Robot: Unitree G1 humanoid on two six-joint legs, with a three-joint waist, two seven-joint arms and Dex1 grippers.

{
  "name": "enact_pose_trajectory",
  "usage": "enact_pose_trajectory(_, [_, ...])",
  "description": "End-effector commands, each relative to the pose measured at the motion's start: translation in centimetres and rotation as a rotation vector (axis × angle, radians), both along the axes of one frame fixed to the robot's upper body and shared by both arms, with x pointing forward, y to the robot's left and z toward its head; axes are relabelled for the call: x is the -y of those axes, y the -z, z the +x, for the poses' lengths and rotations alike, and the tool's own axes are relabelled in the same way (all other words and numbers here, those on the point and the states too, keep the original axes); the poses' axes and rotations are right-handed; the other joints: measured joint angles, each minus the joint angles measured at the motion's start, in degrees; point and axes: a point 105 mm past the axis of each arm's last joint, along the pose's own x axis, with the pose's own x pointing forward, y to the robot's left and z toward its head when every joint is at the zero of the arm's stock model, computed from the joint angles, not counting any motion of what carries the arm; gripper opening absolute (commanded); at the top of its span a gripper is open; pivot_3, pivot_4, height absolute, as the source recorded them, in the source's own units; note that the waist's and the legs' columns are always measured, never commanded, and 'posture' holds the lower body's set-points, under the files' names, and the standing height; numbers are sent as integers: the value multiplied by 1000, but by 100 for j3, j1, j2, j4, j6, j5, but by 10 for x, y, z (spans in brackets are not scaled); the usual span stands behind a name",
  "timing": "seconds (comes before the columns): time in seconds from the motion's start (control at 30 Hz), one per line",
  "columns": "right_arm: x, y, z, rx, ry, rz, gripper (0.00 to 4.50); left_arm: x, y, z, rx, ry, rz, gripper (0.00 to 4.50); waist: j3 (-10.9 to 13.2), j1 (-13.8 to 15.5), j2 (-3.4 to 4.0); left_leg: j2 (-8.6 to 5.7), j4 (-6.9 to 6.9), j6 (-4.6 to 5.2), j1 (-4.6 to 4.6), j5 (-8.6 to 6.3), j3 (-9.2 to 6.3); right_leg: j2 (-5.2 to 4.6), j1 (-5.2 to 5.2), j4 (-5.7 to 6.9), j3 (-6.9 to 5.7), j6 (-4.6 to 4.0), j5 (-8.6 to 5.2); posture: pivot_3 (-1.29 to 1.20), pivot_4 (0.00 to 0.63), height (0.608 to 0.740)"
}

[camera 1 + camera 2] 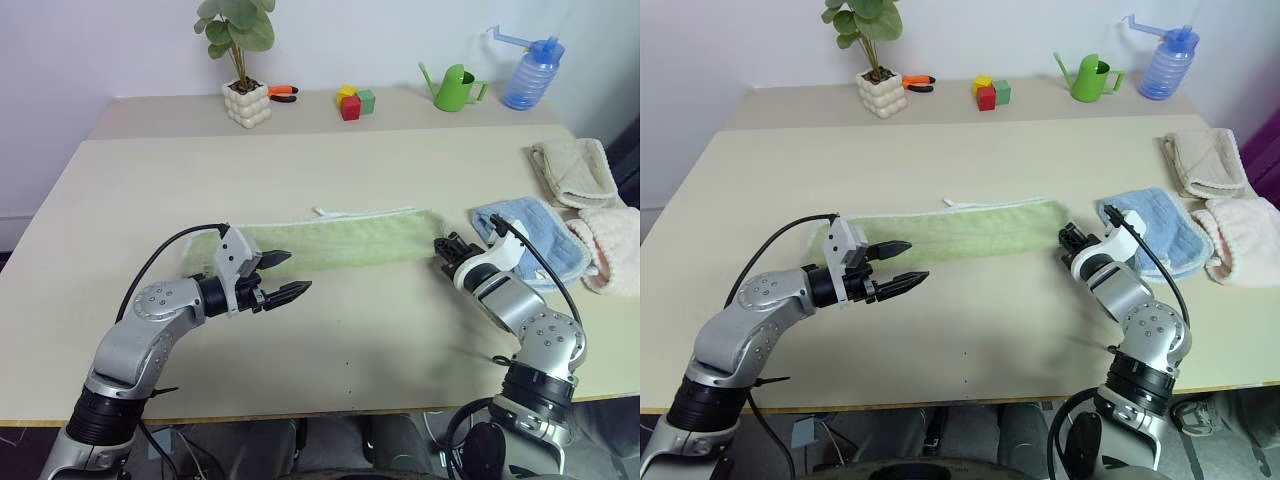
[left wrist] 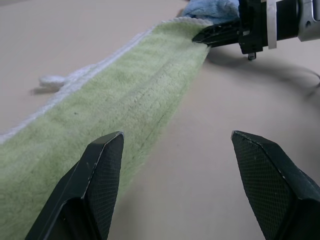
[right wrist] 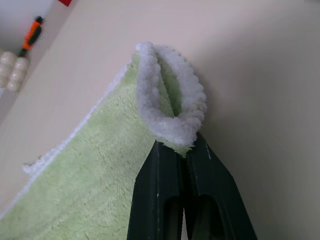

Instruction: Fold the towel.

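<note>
Towel (image 1: pixel 335 243), a folded strip across mid-counter (image 1: pixel 330 340), has its left end hidden behind the spread left gripper (image 1: pixel 283 276), its 3 o'clock end pinched by the right gripper (image 3: pixel 181 150).

**Cloth, plastic and matt tabletop**

The towel (image 3: pixel 95 165) pinched in the right gripper (image 3: pixel 179 147) is fluffy green terry with a white looped edging. That gripper's fingers are smooth black plastic; the left gripper's fingers (image 2: pixel 272 172) carry a fine cross-hatched pad. Under both, the table (image 1: pixel 330 330) looks smooth and matt beige. Just beyond the right gripper lies a plush light blue towel (image 1: pixel 530 235).
</note>
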Motion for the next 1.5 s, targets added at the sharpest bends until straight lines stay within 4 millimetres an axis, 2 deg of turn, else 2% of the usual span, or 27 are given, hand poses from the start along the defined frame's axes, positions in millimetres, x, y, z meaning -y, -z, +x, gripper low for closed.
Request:
enact_pose_trajectory(0.03, [13,-44,1,157,-42,-225,37,-11,-12,6,62,-50,-9,3525,8,-11,15,-2,0,1,-2,0,4,-2,-3,0,1,0,0,0,150,732])
enact_pose_trajectory(0.13, [9,-77,1,289,-156,-418,37,-30,-13,11,77,-116,12,3525,7,-55,17,6,-3,1,-2,0,6,6,-7,1,0,0,-1,0,150,732])
enact_pose_trajectory(0.17, [-2,-93,0,355,-246,-528,37,-39,-14,13,80,-142,22,3525,7,-77,17,8,-6,1,-1,0,7,8,-8,2,1,0,-1,0,150,732])
enact_pose_trajectory(0.23, [-30,-104,-4,433,-426,-682,37,-51,-15,14,85,-175,36,3525,8,-150,18,10,-8,1,-1,0,9,10,-9,-1,1,0,-2,0,150,732])
enact_pose_trajectory(0.27, [-46,-103,-8,457,-524,-732,37,-56,-15,15,86,-192,41,3525,8,-161,18,12,-8,1,-1,0,9,11,-9,-2,1,0,-2,0,150,732])
enact_pose_trajectory(0.33, [-63,-98,-12,475,-625,-766,37,-61,-16,16,88,-209,44,3525,7,-158,15,18,-10,1,-1,-1,7,16,-9,-4,-1,0,-2,0,150,732])
enact_pose_trajectory(0.43, [-103,-82,-19,490,-822,-809,37,-69,-19,19,99,-245,49,3525,9,-127,11,13,-5,1,-2,0,5,8,-4,-9,-1,1,-2,0,150,732])
enact_pose_trajectory(0.57, [-141,-55,-16,467,-950,-846,37,-70,-20,18,106,-254,47,3525,10,-131,9,9,-2,1,-6,-1,3,3,-7,-11,-2,1,-1,0,150,732])
enact_pose_trajectory(0.7, [-163,-41,-17,474,-1021,-862,37,-66,-19,14,105,-253,43,3525,9,-118,8,7,-3,-23,-13,13,0,2,-13,-12,-2,1,-1,0,150,732])
enact_pose_trajectory(0.9, [-169,-33,-19,472,-1071,-871,37,-65,-18,11,100,-260,38,3525,10,-128,7,4,-3,-21,-16,11,1,-2,-17,-12,-2,1,-1,0,150,732])
enact_pose_trajectory(1.0, [-168,-37,-24,487,-1099,-852,836,-65,-18,11,97,-262,40,3525,10,-130,7,5,-3,-20,-16,11,1,0,-18,-11,-2,1,-1,0,150,732])
enact_pose_trajectory(1.1, [-161,-44,-32,525,-1127,-877,2218,-68,-17,10,92,-272,43,3525,10,-118,7,5,-4,-19,-16,10,0,1,-19,-11,-2,1,-1,0,150,732])
enact_pose_trajectory(1.17, [-151,-56,-40,574,-1148,-886,3173,-73,-16,9,85,-286,46,3525,10,-111,7,4,-3,-10,-16,4,1,-1,-18,-12,-2,1,-1,0,150,732])
enact_pose_trajectory(1.23, [-145,-69,-50,631,-1184,-864,3173,-78,-15,7,73,-305,45,3525,10,-114,7,3,-3,-1,-17,-1,1,-2,-18,-13,-2,1,-1,0,150,732])
enact_pose_trajectory(1.27, [-143,-76,-52,654,-1187,-838,3023,-81,-13,6,66,-316,42,3525,10,-116,6,4,-3,0,-17,-1,1,-2,-18,-14,-2,1,-1,0,150,732])
enact_pose_trajectory(1.33, [-140,-88,-48,679,-1141,-787,2297,-86,-11,2,50,-336,35,3525,10,-140,6,9,-4,0,-16,-1,1,4,-18,-13,-3,1,-1,0,150,732])
enact_pose_trajectory(1.37, [-139,-92,-45,683,-1120,-772,1650,-87,-11,1,45,-341,31,3525,10,-140,6,12,-5,-1,-15,-1,0,7,-18,-12,-2,1,-1,0,150,732])
enact_pose_trajectory(1.4, [-138,-94,-41,687,-1102,-768,1212,-89,-10,-1,39,-347,28,3525,10,-142,6,13,-6,-1,-15,-1,0,8,-19,-11,-2,0,-1,0,150,732])
enact_pose_trajectory(1.47, [-135,-93,-22,665,-1024,-802,224,-94,-6,-5,17,-375,20,3525,10,-143,7,12,-6,-1,-15,-1,0,6,-19,-11,-2,0,-1,0,150,732])
enact_pose_trajectory(1.5, [-133,-88,-11,645,-988,-833,42,-96,-4,-7,4,-390,15,3525,9,-145,5,11,-6,-1,-14,-1,2,6,-19,-11,-1,0,0,0,150,732])
